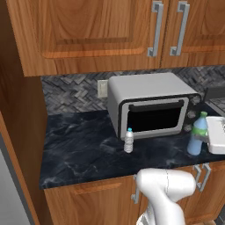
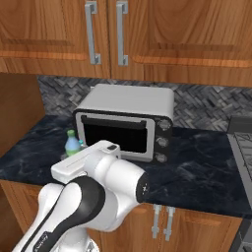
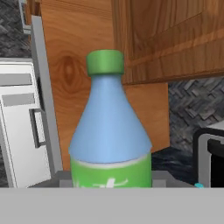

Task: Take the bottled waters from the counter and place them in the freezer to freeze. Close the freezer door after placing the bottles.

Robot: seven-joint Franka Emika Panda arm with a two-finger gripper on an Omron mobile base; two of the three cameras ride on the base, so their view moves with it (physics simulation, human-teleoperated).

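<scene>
A blue-tinted bottled water [image 1: 197, 134] with a green cap and green label is at the right of the dark marbled counter [image 1: 83, 149], in front of the microwave. My gripper [image 1: 201, 139] is shut on it from the right. In the hand view this bottle [image 3: 110, 127] stands close up between my fingertips [image 3: 111, 181]. In the right base view its top [image 2: 72, 143] shows behind my hand. A smaller whitish bottled water [image 1: 128, 140] with a blue cap stands apart on the counter. The freezer [image 3: 17, 127] shows its white interior to the left. I cannot tell which panel is the freezer door.
A grey microwave [image 1: 151, 110] with a black window stands at the back of the counter. Brown wall cabinets [image 1: 101, 30] hang above it. A tall wooden side panel [image 1: 19, 110] bounds the counter on the left. A stovetop edge [image 2: 243, 142] lies at the far right.
</scene>
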